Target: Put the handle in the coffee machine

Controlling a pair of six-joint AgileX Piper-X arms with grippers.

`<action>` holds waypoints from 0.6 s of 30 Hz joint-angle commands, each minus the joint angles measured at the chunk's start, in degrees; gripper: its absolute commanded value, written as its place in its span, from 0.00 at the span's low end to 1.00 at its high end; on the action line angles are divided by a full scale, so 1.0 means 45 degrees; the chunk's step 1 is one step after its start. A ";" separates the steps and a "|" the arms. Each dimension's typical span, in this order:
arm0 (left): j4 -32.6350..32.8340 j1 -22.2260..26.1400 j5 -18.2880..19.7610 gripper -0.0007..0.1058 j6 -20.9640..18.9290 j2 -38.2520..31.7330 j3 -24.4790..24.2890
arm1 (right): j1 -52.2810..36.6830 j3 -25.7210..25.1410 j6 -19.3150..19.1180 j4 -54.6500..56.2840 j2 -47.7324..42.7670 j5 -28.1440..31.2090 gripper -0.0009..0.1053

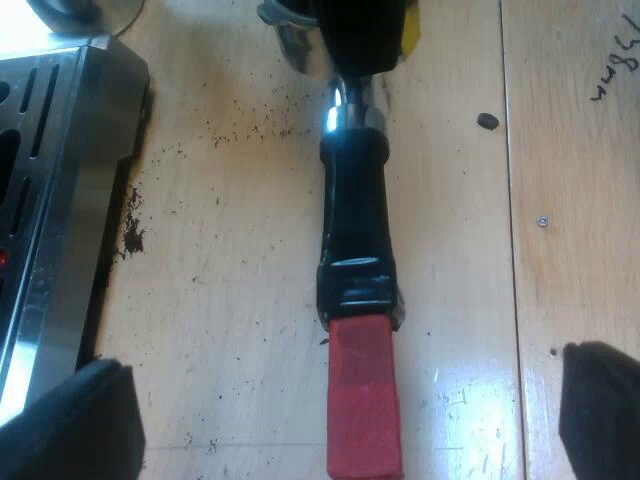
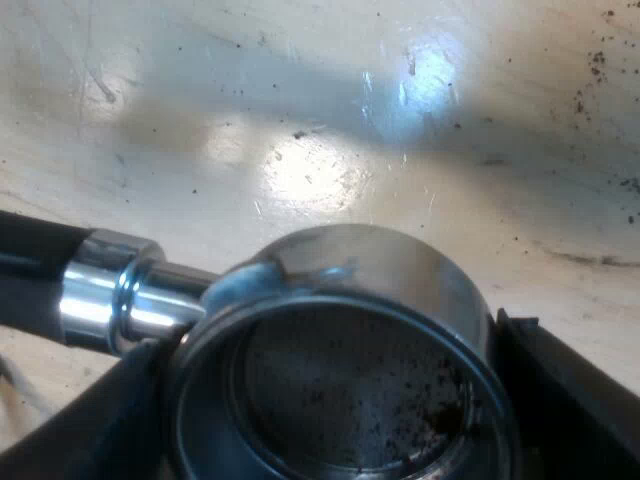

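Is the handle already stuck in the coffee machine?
No, the holder is out over the table, apart from the machine.

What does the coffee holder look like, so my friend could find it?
Start at the shiny espresso machine; beside it, over the pale wooden table, is the holder. It has a round metal cup dusted with coffee grounds and a long black handle. Its red end sets it apart.

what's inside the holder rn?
Holder: nearly empty, only scattered coffee specks on its floor and wall. Its nearest part runs past the view's edge, so what lies there is unseen. The right gripper has its jaws against the rim on both sides.
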 commanded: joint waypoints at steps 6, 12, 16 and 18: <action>-0.0068 -0.0070 -0.0030 0.80 0.0024 -0.0012 -0.0013 | -0.0033 -0.0202 -0.0003 -0.0011 -0.0210 -0.0151 0.01; -0.0068 -0.0070 0.0527 0.80 0.0024 -0.0012 -0.0013 | -0.0033 -0.0202 0.0029 -0.0011 -0.0210 -0.0151 0.01; -0.0051 -0.0070 0.0754 0.80 -0.0001 -0.0012 0.0040 | -0.0033 -0.0202 0.0029 -0.0011 -0.0210 -0.0151 0.01; -0.0048 -0.0070 0.0754 0.80 -0.0001 -0.0012 0.0152 | -0.0033 -0.0202 0.0029 -0.0011 -0.0210 -0.0151 0.01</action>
